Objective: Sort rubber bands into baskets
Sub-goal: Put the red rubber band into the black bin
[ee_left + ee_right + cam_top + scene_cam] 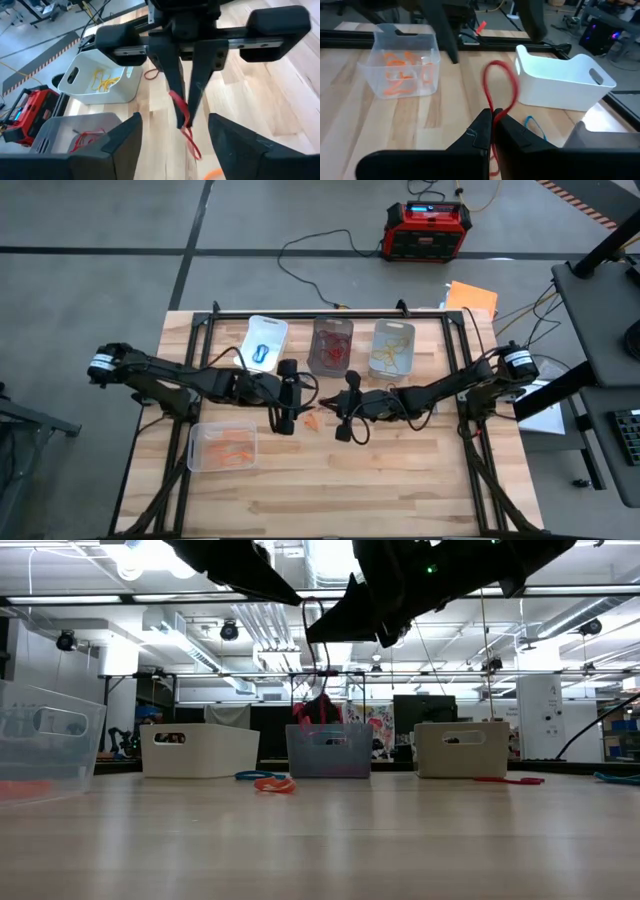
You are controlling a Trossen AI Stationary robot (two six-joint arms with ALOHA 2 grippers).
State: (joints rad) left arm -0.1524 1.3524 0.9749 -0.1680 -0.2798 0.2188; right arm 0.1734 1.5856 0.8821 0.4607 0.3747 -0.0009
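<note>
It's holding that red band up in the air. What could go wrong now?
The right gripper pinches the red rubber band by a thin bit, so it might slip free. The left gripper hangs open close by; the arms could bump. The dark basket of red bands has close neighbours, so a drop may miss.

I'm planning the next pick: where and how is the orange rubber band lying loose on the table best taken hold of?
Probably from straight above: the orange rubber band lies flat on the table, so the fingers should straddle one strand and pinch it, on the side away from the blue band well behind it.
</note>
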